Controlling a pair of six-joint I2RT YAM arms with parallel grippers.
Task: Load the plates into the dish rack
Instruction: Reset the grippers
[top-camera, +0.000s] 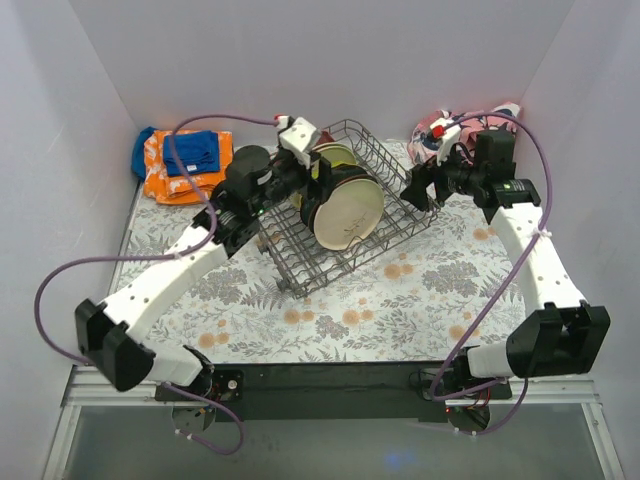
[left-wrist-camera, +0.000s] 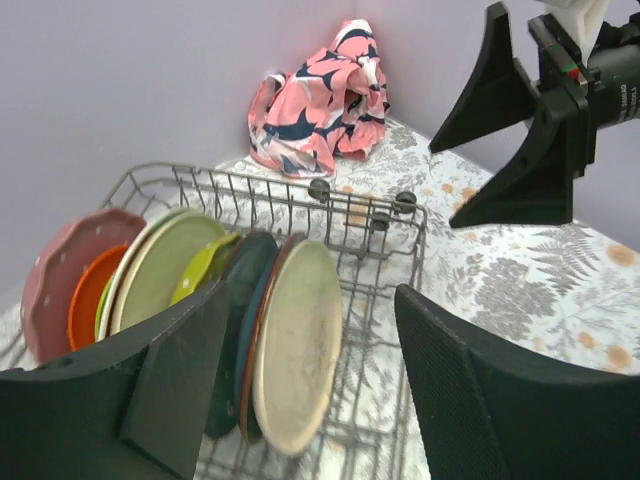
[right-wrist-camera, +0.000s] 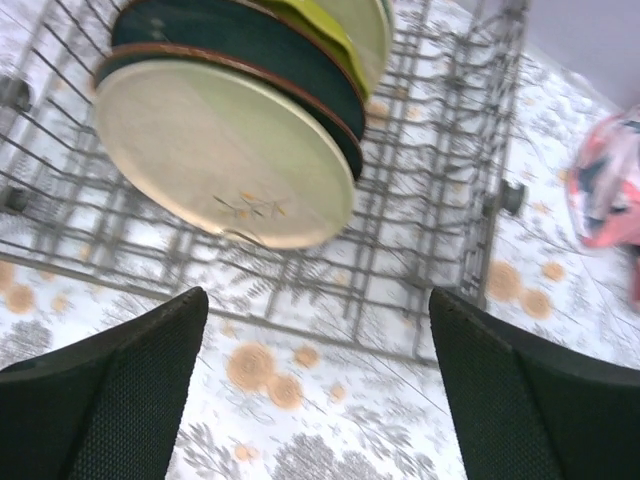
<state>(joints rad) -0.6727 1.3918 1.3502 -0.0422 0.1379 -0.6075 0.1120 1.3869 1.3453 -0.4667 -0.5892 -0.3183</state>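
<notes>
The dish rack (top-camera: 385, 165), a grey wire basket, stands on the floral-covered bench (top-camera: 400, 290), slightly toward 12 o'clock from the bench centre in the top view and turned diagonally to the bench edges. The plates (top-camera: 350, 215) stand on edge in a close row inside the rack, across its middle. In the left wrist view the row reads, from far to near: pink dotted plate (left-wrist-camera: 50, 290), orange plate (left-wrist-camera: 88, 300), pale green plate (left-wrist-camera: 165, 265), lime plate (left-wrist-camera: 205, 270), dark teal plate (left-wrist-camera: 245, 290), and cream plate (left-wrist-camera: 300, 340) with a brown rim. In the right wrist view the cream plate shows a small twig mark on its face. The left hand (left-wrist-camera: 308, 305) is at the 9 o'clock side of the rack, level with the plate row. Its fingers are spread wide with nothing gripped between them. Contact between this hand and the rack or plates cannot be determined. The right hand (right-wrist-camera: 318, 310) hangs at the 3 o'clock corner of the rack, clear of the wire and above the bench. Its fingers are likewise spread and hold nothing. Folded orange and blue cloths (top-camera: 185, 160) lie at 10 o'clock on the bench. A crumpled pink patterned cloth (top-camera: 440, 125) lies at 1 o'clock, in the far corner.
</notes>
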